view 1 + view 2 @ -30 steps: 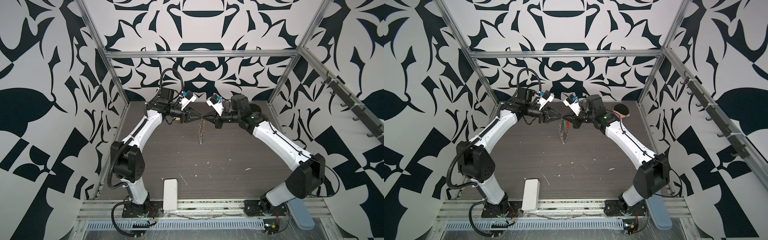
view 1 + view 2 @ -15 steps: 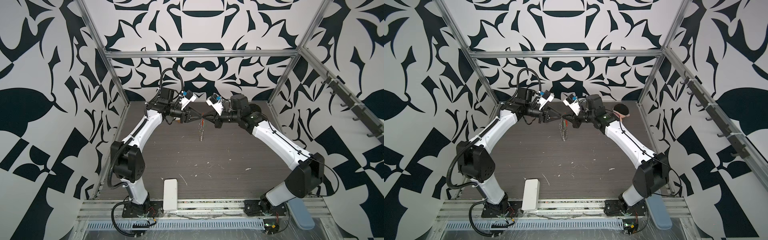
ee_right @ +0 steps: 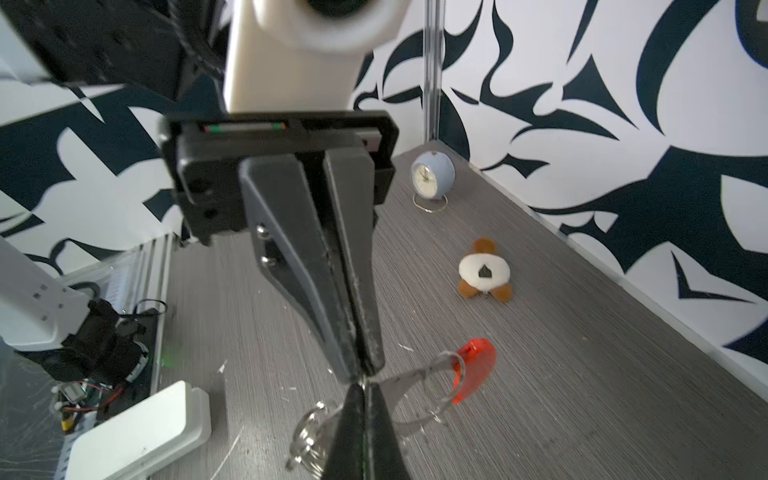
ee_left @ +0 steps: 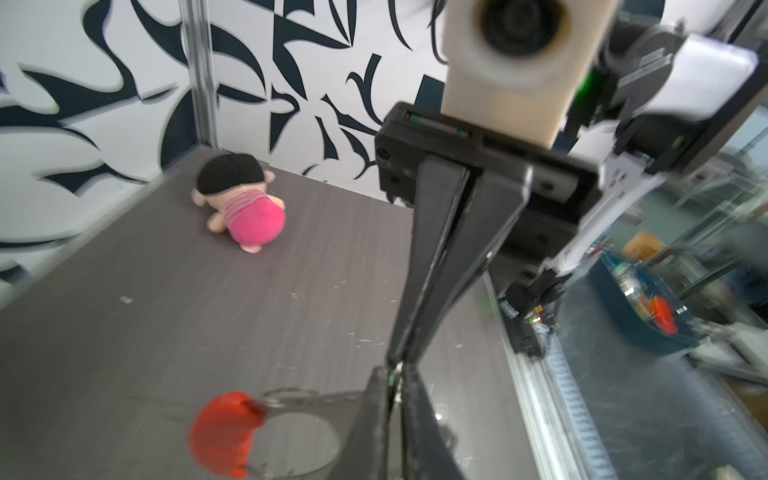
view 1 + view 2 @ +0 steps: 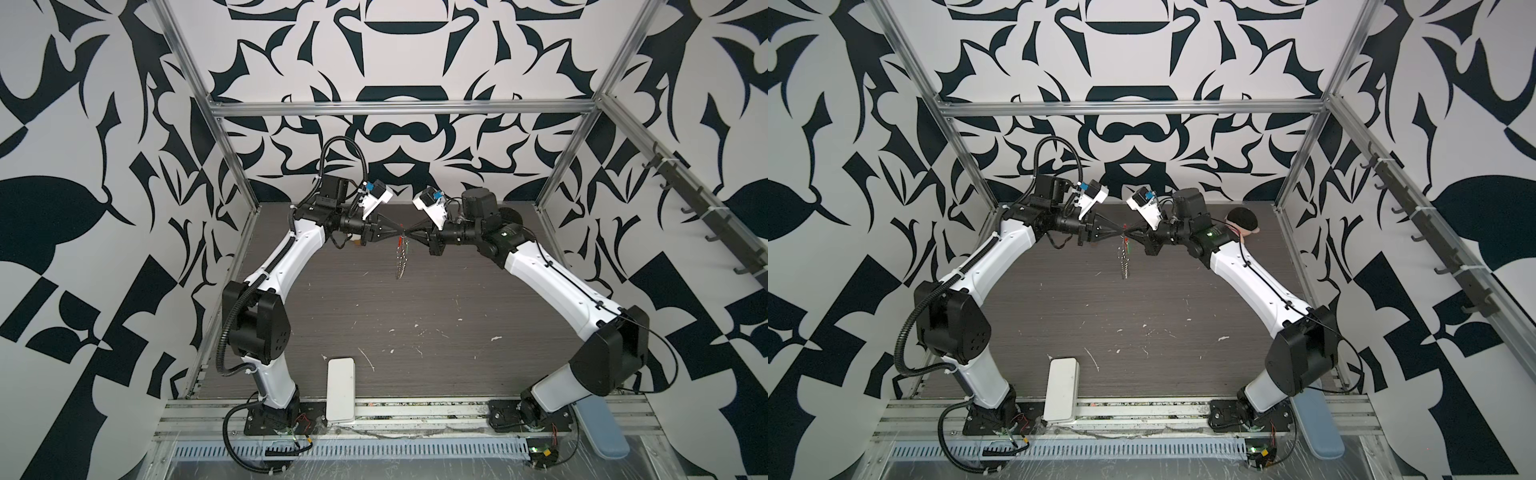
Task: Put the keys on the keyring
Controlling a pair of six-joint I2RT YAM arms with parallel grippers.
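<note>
Both tools meet tip to tip in mid-air, well above the table (image 5: 374, 316). The right gripper (image 5: 409, 238) has its jaws pressed together on the keyring (image 5: 401, 264), which dangles straight below the tips as a string of linked silver rings; the left gripper (image 5: 396, 235) is likewise squeezed closed at the same spot, though whether it nips a link or the key I cannot tell. A sliver of green just under the right tips is probably the key (image 5: 1130, 248), too small to be sure. The curved red-orange bar (image 4: 222, 432) hangs to one side of the tips, glossy and slightly translucent, joined to thin round wire rings. The fingers (image 3: 299, 249) are matte black wedges tapering to narrow, scuffed edges, so their hold on smooth, hard metal is slim. The step looks like working the key onto a ring: best done with one pinch held firm as an anchor while the other feeds slowly along the wire, without twisting, and neither pinch let go until the key hangs on the ring by itself
</note>
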